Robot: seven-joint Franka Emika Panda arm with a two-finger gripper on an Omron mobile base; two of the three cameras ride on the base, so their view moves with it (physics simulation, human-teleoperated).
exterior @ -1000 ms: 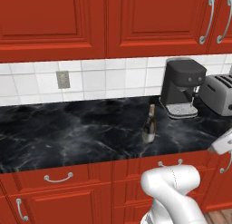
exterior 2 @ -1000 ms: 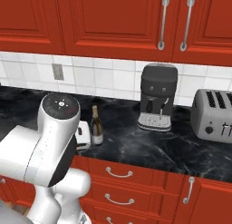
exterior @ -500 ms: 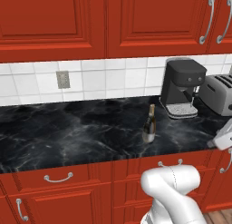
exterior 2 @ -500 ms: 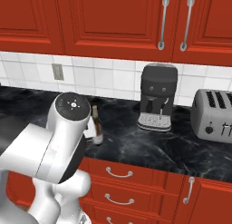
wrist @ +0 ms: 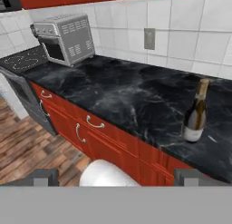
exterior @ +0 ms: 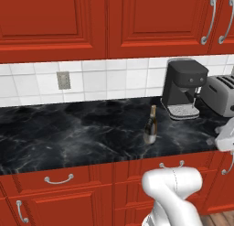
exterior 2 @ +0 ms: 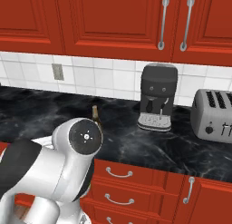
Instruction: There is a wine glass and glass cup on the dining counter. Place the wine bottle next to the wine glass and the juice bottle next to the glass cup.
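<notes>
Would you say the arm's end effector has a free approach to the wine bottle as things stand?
Probably yes: the wine bottle stands upright and alone near the counter edge, and the open end effector faces it, nothing between.

Even, bright light is falling across all three pictures, with no lamp showing and no clear direction to it. The red cabinets (exterior: 59, 19) are glowing flat and saturated, their panel grooves shading only faintly. The black tabletop (exterior: 68, 133) is carrying soft pale streaks that are reading as veining more than glare. The bottle (exterior: 151, 125) is casting only a small, faint dark patch at its foot in the left base view; in the hand view its glass (wrist: 195, 113) is catching a mild sheen. Edges are looking slightly soft and jagged everywhere, near and far alike. Straight lines of the tiles (exterior 2: 104, 78) are staying straight out to the borders.
</notes>
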